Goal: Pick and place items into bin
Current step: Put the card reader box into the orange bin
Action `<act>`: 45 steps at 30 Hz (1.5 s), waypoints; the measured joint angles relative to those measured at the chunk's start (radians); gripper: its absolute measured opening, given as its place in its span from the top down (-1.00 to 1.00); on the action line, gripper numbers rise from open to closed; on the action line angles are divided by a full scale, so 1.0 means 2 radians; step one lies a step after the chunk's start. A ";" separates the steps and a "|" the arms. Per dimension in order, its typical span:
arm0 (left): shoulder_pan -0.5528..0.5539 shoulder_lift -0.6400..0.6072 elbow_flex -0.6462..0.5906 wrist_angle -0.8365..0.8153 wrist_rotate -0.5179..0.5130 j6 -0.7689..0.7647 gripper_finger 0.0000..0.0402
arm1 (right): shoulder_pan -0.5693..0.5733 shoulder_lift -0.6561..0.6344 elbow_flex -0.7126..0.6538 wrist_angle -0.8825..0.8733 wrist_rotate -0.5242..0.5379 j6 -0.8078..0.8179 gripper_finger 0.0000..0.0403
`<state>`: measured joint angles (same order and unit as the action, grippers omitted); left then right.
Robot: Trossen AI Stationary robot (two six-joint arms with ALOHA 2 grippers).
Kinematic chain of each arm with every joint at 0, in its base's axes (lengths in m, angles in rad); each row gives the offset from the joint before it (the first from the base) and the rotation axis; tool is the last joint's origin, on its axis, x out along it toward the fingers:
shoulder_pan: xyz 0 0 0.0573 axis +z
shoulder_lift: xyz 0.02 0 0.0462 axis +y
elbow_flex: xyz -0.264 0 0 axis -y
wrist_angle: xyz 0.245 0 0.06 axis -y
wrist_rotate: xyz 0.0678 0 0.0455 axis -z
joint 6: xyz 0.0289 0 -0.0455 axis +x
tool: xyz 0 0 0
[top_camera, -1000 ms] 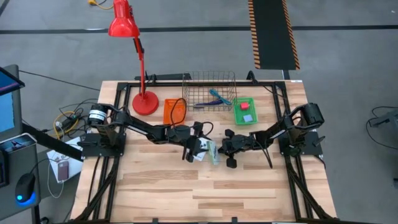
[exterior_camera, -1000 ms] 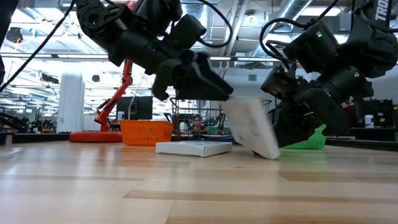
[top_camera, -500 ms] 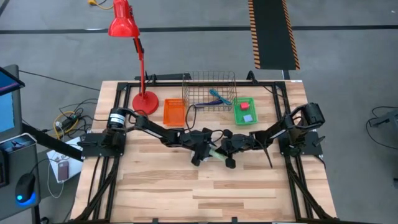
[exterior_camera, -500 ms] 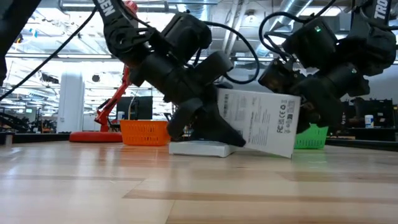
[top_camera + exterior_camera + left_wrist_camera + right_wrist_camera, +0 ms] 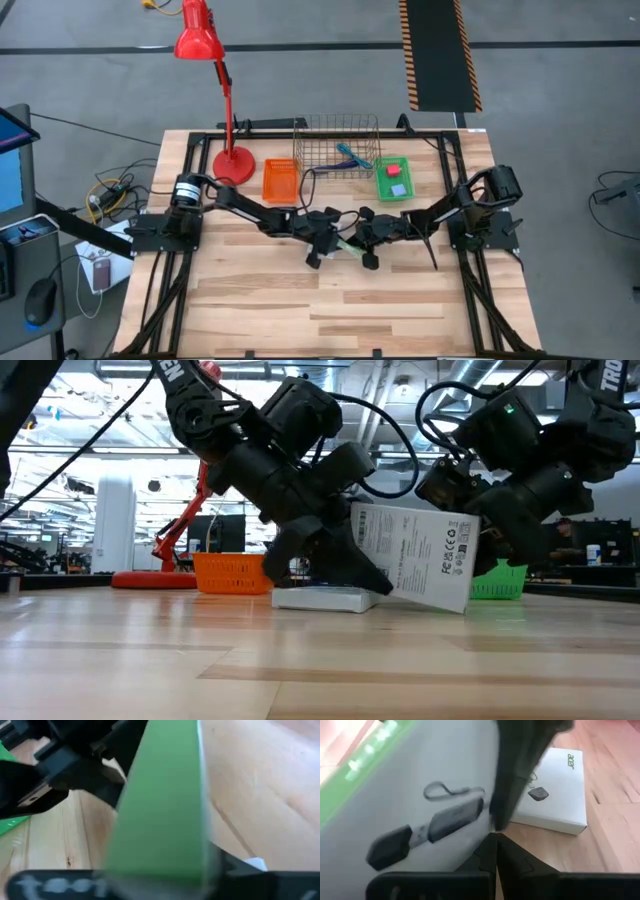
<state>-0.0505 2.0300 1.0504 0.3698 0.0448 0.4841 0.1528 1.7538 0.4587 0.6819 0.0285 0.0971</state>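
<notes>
Orange basket (image 5: pixel 281 178) sits at the back left of the desk (image 5: pixel 300 310), with nothing visible in it from above.

Left gripper (image 5: pixel 318 250) is at desk centre, low over the surface. Its fingers (image 5: pixel 350 568) appear clamped on the lower edge of the tilted white box (image 5: pixel 420 555); the left wrist view shows the box's green side filling the gap between them. We judge this a thin edge grip, low on the box.

Flat white box (image 5: pixel 320 598) lies on the desk right under the left gripper.
- Risk: a lift that drags sideways could push this box along.

The tilted white box stands on one corner or just clear of the desk; we cannot tell which. Its printed face is towards the low camera.
- Risk: held by one edge, it could pivot in the fingers or slip out on lifting.

Right gripper (image 5: pixel 368 243) has its fingers closed and empty, pressed against the far side of the tilted box.
- Risk: it seems to prop the box, so pulling back before the left grip is firm could drop it.

Wire basket (image 5: pixel 340 145) holds the dark blue pen (image 5: pixel 352 155) and the teal-handled tool (image 5: pixel 345 165). Green bin (image 5: pixel 393 177) holds the small red block (image 5: pixel 397 171).
- Risk: the box looks large beside the green bin and could catch on its rim.
</notes>
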 joint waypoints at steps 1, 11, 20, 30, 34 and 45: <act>-0.001 -0.004 0.000 -0.004 -0.001 0.000 0.65 | 0.000 0.000 0.000 0.000 0.000 0.000 1.00; -0.013 -0.079 -0.001 -0.098 -0.021 -0.018 0.83 | 0.000 -0.001 0.001 0.013 -0.004 0.004 1.00; -0.042 -0.152 0.003 -0.164 -0.102 -0.035 0.86 | 0.002 0.003 -0.003 -0.003 -0.007 0.003 1.00; -0.045 -0.222 0.002 -0.229 -0.191 -0.054 0.86 | 0.001 0.002 -0.002 0.001 -0.004 0.002 1.00; -0.045 -0.252 0.001 -0.279 -0.243 -0.079 0.86 | 0.001 0.002 -0.002 0.001 -0.002 0.003 1.00; -0.042 -0.281 0.001 -0.485 -0.440 -0.193 0.84 | 0.001 0.001 -0.001 0.003 -0.002 0.004 1.00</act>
<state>-0.1341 1.4673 1.0527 -0.5996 -0.8354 0.0985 0.1551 1.7565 0.4561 0.6884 0.0250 0.1043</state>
